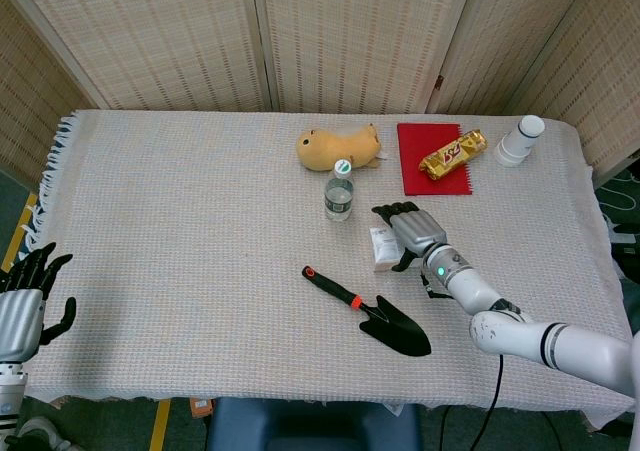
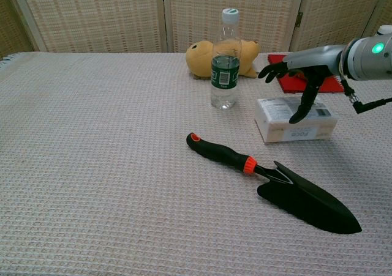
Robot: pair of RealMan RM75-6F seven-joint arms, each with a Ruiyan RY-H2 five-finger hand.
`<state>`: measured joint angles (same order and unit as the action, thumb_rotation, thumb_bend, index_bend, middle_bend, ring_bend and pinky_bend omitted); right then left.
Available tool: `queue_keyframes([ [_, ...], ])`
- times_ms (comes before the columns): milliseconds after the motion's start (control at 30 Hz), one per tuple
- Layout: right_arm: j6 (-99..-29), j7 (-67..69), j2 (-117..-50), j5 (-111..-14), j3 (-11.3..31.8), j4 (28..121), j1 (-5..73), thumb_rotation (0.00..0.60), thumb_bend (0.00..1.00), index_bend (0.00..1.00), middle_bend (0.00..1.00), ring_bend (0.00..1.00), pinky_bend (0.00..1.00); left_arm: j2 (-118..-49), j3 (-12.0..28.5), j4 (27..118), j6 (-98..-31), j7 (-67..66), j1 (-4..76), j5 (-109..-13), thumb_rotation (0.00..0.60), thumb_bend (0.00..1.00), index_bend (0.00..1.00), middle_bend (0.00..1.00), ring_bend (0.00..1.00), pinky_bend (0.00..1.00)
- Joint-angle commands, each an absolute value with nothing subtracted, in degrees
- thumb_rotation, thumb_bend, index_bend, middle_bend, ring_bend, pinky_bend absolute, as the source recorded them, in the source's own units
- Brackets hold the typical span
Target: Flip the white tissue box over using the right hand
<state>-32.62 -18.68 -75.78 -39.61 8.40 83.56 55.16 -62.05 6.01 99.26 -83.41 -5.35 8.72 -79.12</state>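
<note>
White tissue box (image 2: 295, 118) flat on the table (image 1: 180, 211), directly beneath right hand (image 1: 412, 232), printed label up. Fingers (image 2: 304, 108) spread wide, holding nothing, tips hanging over the box top; contact unclear. Just ahead of the fingers, water bottle (image 2: 226, 59). Below them, black trowel (image 2: 278, 186). Left hand (image 1: 22, 307) spread wide off the table edge.

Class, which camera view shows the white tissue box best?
The chest view: the white tissue box shows its front side and label below the right hand. In the head view the hand covers most of it.
</note>
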Motion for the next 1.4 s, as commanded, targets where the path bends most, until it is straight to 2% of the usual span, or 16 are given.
queue_keyframes([
  [33, -32.2, -19.8, -77.4, -36.6, 6.4, 81.7, 57.1, 0.600, 0.00, 0.08, 0.08, 0.06, 0.00, -61.9, 6.0, 99.3, -83.4, -5.1, 8.7, -79.2, 0.600, 0.48, 0.16, 0.00, 0.00, 0.09],
  [400, -31.0, -19.1, -80.9, -33.6, 4.0, 77.1, 60.2, 0.600, 0.00, 0.14, 0.15, 0.08, 0.00, -62.0, 6.3, 99.0, -82.8, -5.1, 8.9, -78.6, 0.600, 0.48, 0.16, 0.00, 0.00, 0.09],
  [733, -32.5, -17.8, -82.3, -35.1, 3.0, 75.4, 60.3, 0.600, 0.00, 0.35, 0.29, 0.14, 0.00, -61.9, 6.5, 98.8, -82.7, -4.4, 8.9, -78.5, 0.600, 0.48, 0.16, 0.00, 0.00, 0.09],
  [867, -35.8, -16.1, -82.7, -38.6, 4.1, 75.7, 58.8, 0.600, 0.00, 0.43, 0.36, 0.19, 0.00, -61.9, 6.4, 98.8, -82.6, -4.6, 8.9, -78.7, 0.600, 0.49, 0.16, 0.00, 0.00, 0.09],
  [1033, -38.4, -13.1, -82.8, -42.9, 5.4, 76.0, 56.8, 0.600, 0.00, 0.48, 0.41, 0.25, 0.00, -62.0, 6.3, 98.8, -82.5, -4.8, 8.9, -78.7, 0.600, 0.49, 0.16, 0.00, 0.00, 0.09],
  [1067, -39.8, -10.2, -82.8, -45.5, 6.6, 76.6, 55.4, 0.600, 0.00, 0.48, 0.42, 0.27, 0.00, -62.0, 6.3, 98.8, -82.5, -4.8, 8.9, -78.7, 0.600, 0.49, 0.16, 0.00, 0.00, 0.09],
  [1100, -43.4, -3.9, -82.8, -47.8, 9.6, 78.0, 52.6, 0.600, 0.00, 0.48, 0.43, 0.28, 0.00, -62.0, 6.3, 98.8, -82.6, -4.8, 8.9, -78.7, 0.600, 0.48, 0.16, 0.00, 0.00, 0.09],
  [1133, -48.5, 8.1, -83.1, -55.0, 12.4, 79.6, 47.6, 0.600, 0.00, 0.48, 0.44, 0.29, 0.00, -62.0, 6.3, 98.9, -82.8, -4.8, 8.8, -78.8, 0.600, 0.48, 0.16, 0.00, 0.00, 0.09],
  [1167, -50.9, 16.5, -83.4, -60.6, 13.0, 79.3, 44.9, 0.600, 0.00, 0.48, 0.44, 0.29, 0.00, -62.0, 6.3, 98.9, -82.8, -4.9, 8.8, -78.9, 0.600, 0.48, 0.16, 0.00, 0.00, 0.09],
  [1267, -57.5, 46.7, -85.2, -74.3, 13.2, 73.9, 38.8, 0.600, 0.00, 0.48, 0.46, 0.31, 0.00, -62.1, 6.3, 99.0, -82.8, -5.1, 8.8, -79.0, 0.600, 0.48, 0.16, 0.00, 0.00, 0.09],
  [1300, -59.4, 57.5, -85.8, -78.7, 12.0, 70.5, 37.5, 0.600, 0.00, 0.48, 0.46, 0.32, 0.00, -62.2, 6.2, 99.0, -82.7, -5.2, 8.9, -79.0, 0.600, 0.48, 0.16, 0.00, 0.00, 0.09],
  [1400, -63.5, 75.3, -88.4, -85.2, 9.3, 60.6, 36.0, 0.600, 0.00, 0.48, 0.46, 0.32, 0.00, -62.3, 6.1, 99.1, -82.6, -5.6, 9.0, -79.2, 0.600, 0.48, 0.16, 0.00, 0.00, 0.09],
])
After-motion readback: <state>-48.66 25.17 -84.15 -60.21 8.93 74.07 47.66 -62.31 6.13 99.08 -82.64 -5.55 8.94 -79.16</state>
